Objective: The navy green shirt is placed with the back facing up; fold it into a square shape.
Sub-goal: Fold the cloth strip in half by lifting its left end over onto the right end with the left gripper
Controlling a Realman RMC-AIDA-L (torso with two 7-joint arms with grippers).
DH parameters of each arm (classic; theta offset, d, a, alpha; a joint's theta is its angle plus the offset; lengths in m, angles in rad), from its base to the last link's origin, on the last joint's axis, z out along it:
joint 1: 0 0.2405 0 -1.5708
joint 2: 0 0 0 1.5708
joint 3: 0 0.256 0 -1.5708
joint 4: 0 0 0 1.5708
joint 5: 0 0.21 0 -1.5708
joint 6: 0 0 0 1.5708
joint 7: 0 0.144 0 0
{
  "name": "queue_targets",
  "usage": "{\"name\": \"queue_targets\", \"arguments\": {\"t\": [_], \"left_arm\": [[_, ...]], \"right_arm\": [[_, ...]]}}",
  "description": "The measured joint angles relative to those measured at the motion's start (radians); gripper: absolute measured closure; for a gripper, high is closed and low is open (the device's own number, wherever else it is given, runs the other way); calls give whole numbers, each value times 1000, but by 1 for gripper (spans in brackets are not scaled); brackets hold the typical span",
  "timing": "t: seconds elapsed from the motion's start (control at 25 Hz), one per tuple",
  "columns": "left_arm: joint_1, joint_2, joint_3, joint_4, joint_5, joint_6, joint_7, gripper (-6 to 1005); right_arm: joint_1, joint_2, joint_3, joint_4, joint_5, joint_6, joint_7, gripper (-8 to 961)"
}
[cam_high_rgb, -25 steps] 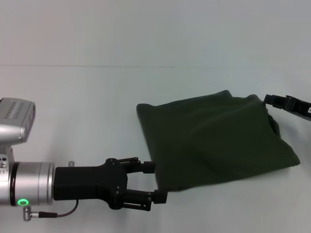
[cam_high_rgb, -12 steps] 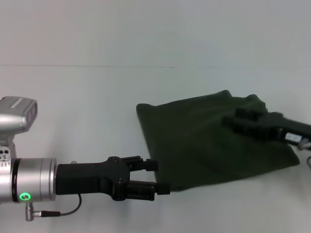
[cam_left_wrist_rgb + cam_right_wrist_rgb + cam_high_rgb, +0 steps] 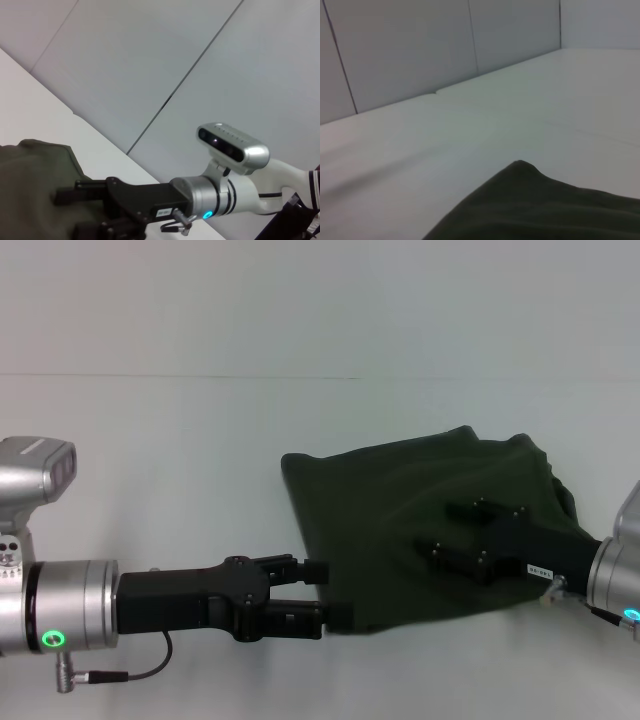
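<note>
- My left claw (image 3: 325, 592) reaches level from the left, fingers parted around the navy green shirt (image 3: 400, 520)'s near-left edge.
- My right claw (image 3: 455, 530) lies across the folded shirt from the right, spread open.
- The shirt rests on the bench (image 3: 180, 460).

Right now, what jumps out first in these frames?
The navy green shirt, already folded into a rough, slightly skewed rectangle, lies on the white table right of centre. The right gripper reaches in from the right over the cloth, fingers open. The left gripper comes in low from the left, its fingers at the shirt's near-left corner.
</note>
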Motion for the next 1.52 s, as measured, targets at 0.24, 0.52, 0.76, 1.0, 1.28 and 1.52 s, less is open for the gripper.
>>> {"name": "queue_targets", "arguments": {"t": [0.24,0.52,0.76,1.0,1.28,1.52], "left_arm": [[0,0,0,0,0,2,-1,61],[-3,0,4,0,0,2,-1,60],[-6,0,5,0,0,2,-1,60],[-12,2,6,0,0,3,2,60],[-25,2,6,-6,-1,-2,4,60],[-31,2,6,-11,-1,-5,4,61]], "right_arm": [[-3,1,2,32,5,55,-57,180],[-18,-1,8,35,6,69,-66,181],[-61,-6,17,17,66,-24,-114,181],[-155,-6,27,17,181,-79,-216,182],[-214,-2,65,62,213,-52,-284,183],[-220,-2,77,79,213,-16,-302,183]]}}
